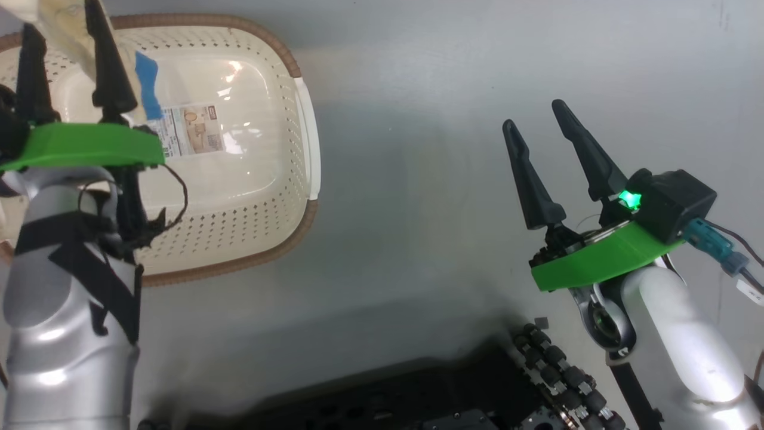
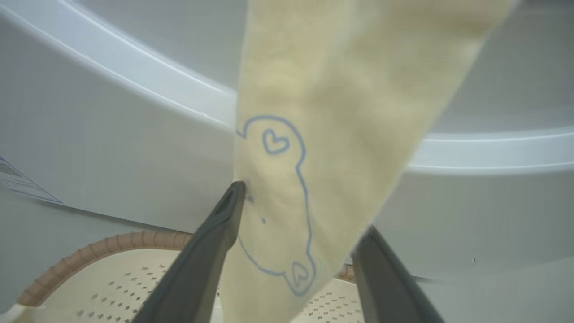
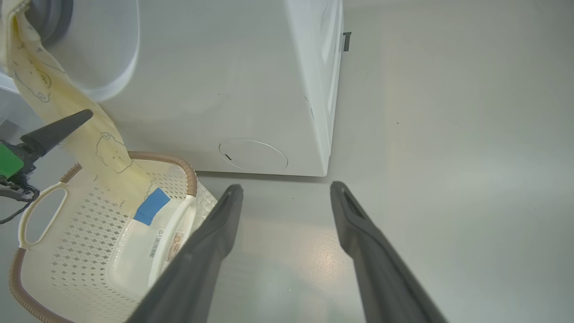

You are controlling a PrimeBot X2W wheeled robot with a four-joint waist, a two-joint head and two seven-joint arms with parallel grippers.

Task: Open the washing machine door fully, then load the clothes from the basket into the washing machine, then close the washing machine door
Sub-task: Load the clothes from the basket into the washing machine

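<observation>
Right wrist view gives the widest look: the big white washing machine (image 3: 251,89) stands on the grey floor (image 3: 448,179), and the basket (image 3: 63,251) stands on the floor just in front of it, close to its lower front. One long yellow cloth (image 3: 89,139) with thin line drawings hangs out of the grey rubber ring (image 3: 54,18) at the machine's opening and goes down slantwise into the basket. Its lower end carries a small blue piece (image 3: 151,206), which lies inside the basket near the label (image 3: 168,244).

The left gripper (image 2: 305,207) is at the hanging part of the cloth, above the basket. In the left wrist view its two fingers stand wide apart and the cloth passes loose between them. The tip of one finger (image 2: 224,215) touches one edge of the cloth. The other finger is beside the opposite edge, and I cannot tell if it touches.

The right gripper (image 1: 533,114) is well apart from the basket and the cloth, over the bare floor at the robot's right side. Its fingers are also spread apart.
</observation>
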